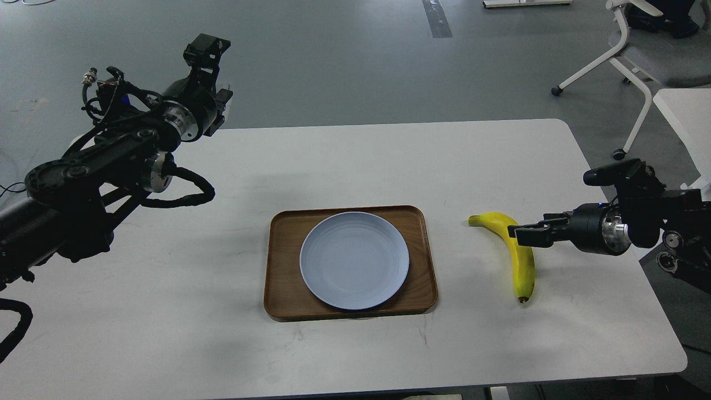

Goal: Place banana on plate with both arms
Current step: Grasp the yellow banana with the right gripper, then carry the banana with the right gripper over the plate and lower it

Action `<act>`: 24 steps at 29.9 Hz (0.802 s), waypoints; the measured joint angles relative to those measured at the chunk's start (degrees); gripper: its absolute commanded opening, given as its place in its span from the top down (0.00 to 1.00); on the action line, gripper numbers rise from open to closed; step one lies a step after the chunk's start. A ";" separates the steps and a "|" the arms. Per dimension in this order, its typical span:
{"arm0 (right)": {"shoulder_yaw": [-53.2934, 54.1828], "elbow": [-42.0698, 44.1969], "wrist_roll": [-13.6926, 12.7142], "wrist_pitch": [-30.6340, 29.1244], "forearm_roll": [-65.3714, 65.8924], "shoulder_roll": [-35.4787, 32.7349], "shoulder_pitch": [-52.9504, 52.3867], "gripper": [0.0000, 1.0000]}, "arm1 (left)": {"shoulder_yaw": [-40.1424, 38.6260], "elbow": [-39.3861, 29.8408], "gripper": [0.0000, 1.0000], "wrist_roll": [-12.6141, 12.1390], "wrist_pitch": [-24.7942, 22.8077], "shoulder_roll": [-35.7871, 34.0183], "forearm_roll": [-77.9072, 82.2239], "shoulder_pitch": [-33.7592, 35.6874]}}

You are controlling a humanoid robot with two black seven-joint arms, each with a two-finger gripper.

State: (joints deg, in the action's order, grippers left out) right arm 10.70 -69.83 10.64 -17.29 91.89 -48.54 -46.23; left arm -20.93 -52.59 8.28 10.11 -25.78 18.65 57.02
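The yellow banana (522, 271) lies on the white table, right of the tray, its dark tip toward me. The pale blue-grey plate (354, 260) sits empty on the brown wooden tray (282, 261) at the table's middle. My right gripper (524, 234) comes in low from the right and is still moving above the banana's middle, its dark fingers overlapping the fruit; I cannot tell how the jaws stand. My left gripper (206, 46) is raised high over the table's back left corner, far from the plate, seen dark; its fingers cannot be told apart.
The white table (166, 311) has rounded corners; its right edge is close to my right arm. A white office chair (639, 50) and the corner of another white table (686, 114) stand at the back right.
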 measured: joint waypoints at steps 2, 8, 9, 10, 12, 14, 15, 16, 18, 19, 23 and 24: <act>-0.39 0.46 0.00 0.31 0.03 0.86 0.40 0.15 | -1.23 -1.14 0.02 -0.01 -0.86 -0.90 -0.02 -0.72; -1.09 2.15 0.00 0.38 0.05 2.61 1.87 0.63 | -3.45 -2.59 0.02 -0.02 -2.25 -1.60 -0.26 -2.62; -1.30 2.37 0.00 0.38 0.10 2.63 2.14 0.74 | -3.49 -2.61 0.02 0.00 -2.24 -1.62 -0.27 -2.77; -1.65 2.46 0.00 0.38 0.10 2.64 2.27 0.74 | -3.50 -2.61 0.02 0.09 -2.22 -1.64 -0.28 -2.93; -2.74 2.51 0.00 0.35 0.12 2.65 2.30 0.99 | -3.51 -2.62 0.02 0.29 -2.15 -1.70 -0.28 -3.43; -3.31 2.51 0.00 0.38 0.13 2.69 2.22 1.00 | -3.51 -2.62 0.02 0.45 -2.13 -1.72 -0.14 -3.79; -3.44 2.51 0.01 0.55 0.13 2.77 2.12 1.00 | -3.44 -2.59 0.02 0.55 -2.12 -1.72 0.02 -3.93; -3.51 2.51 0.09 1.01 0.13 2.93 1.96 1.00 | -3.31 -2.56 0.02 0.61 -2.12 -1.72 0.19 -4.10; -3.56 2.50 0.68 2.27 0.13 3.35 1.42 1.00 | -3.14 -2.53 0.02 0.69 -2.07 -1.67 0.45 -4.47; -3.56 2.50 1.36 2.88 0.14 3.50 1.05 1.00 | -3.05 -2.51 0.02 0.71 -2.05 -1.64 0.54 -4.64; -3.40 2.37 4.11 5.41 0.02 3.84 -2.65 1.00 | -2.76 -2.43 0.02 0.76 -2.02 -1.56 0.83 -4.87; -3.33 2.32 4.63 6.10 -0.08 4.05 -4.08 1.00 | -2.74 -2.41 0.02 0.77 -2.02 -1.56 0.85 -4.88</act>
State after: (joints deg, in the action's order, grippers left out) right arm 7.37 -67.51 15.28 -11.18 91.82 -44.49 -50.31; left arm -23.67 -55.01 9.05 8.09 -27.34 19.50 52.14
